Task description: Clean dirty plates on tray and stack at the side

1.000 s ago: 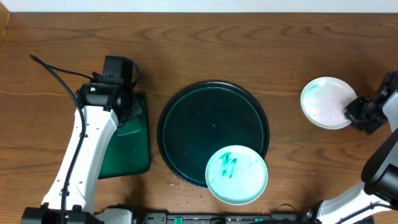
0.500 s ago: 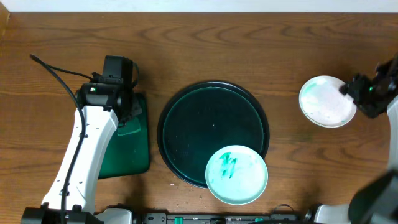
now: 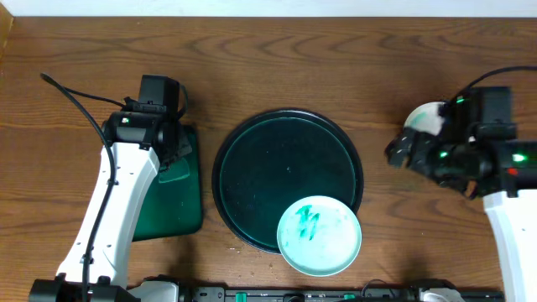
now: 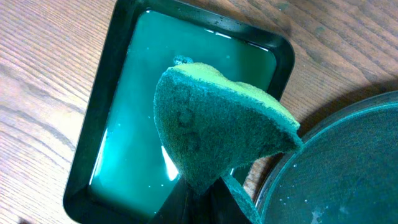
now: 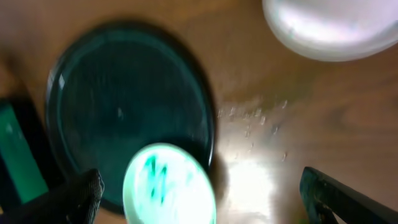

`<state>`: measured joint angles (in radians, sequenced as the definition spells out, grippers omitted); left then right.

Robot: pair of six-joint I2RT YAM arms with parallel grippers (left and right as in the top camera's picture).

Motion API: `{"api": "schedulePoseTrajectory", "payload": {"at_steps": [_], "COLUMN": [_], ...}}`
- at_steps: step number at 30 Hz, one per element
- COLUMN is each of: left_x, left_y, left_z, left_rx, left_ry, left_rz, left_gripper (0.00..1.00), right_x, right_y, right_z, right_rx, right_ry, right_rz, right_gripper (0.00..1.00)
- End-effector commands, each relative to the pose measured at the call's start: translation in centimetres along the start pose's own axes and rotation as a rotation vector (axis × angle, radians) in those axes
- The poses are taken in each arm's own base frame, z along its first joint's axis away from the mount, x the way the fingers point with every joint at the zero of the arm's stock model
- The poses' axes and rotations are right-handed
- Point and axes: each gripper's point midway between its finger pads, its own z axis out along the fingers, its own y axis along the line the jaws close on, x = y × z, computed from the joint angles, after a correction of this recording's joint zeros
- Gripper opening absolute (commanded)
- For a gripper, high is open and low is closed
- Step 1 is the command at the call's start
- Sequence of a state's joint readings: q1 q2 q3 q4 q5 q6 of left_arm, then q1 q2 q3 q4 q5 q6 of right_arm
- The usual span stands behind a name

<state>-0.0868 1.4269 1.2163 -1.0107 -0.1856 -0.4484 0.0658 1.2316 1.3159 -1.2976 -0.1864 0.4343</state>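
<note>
no readable txt, labels or nos. anywhere (all views).

Brown wood-grain table (image 3: 336,67), glossy. Pale strip (image 3: 252,7) past its far edge. Soft glare (image 5: 249,180) on wood, right wrist view.

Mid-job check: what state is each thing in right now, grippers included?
Green scouring sponge: bent, gripped above the rectangular tray.
Left gripper: shut on the sponge.
Rectangular green tray: holds greenish liquid.
Large round dark tray: carries one plate.
Teal-smeared white plate: dirty, lying over the round tray's near rim.
White plate on the table: off the tray, light teal smears.
Right gripper: open, empty.
</note>
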Motion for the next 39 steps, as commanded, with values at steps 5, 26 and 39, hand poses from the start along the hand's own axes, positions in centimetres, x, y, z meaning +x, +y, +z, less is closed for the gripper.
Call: {"api": "schedulePoseTrajectory", "payload": {"at_steps": [5, 26, 39], "left_x": [-0.5, -0.5, -0.5], "left_y": [0.1, 0.1, 0.1], "left_z": [-0.4, -0.3, -0.3], "left_rx": [0.001, 0.0, -0.001], "left_ry": [-0.016, -0.014, -0.013], "left_rz": [-0.007, -0.002, -0.002], "left_gripper": [0.07, 0.07, 0.07], "right_x": [7.1, 21.1, 20.4], "right_y": [1.4, -3.2, -2.2], "right_z": [4.5, 8.3, 12.6], "right_rx": [-0.007, 0.259, 0.204], "right_ry": [0.25, 0.647, 0.536], "right_rz": [0.029, 0.129, 0.183], "right_gripper": [0.99, 0.84, 0.64]}}
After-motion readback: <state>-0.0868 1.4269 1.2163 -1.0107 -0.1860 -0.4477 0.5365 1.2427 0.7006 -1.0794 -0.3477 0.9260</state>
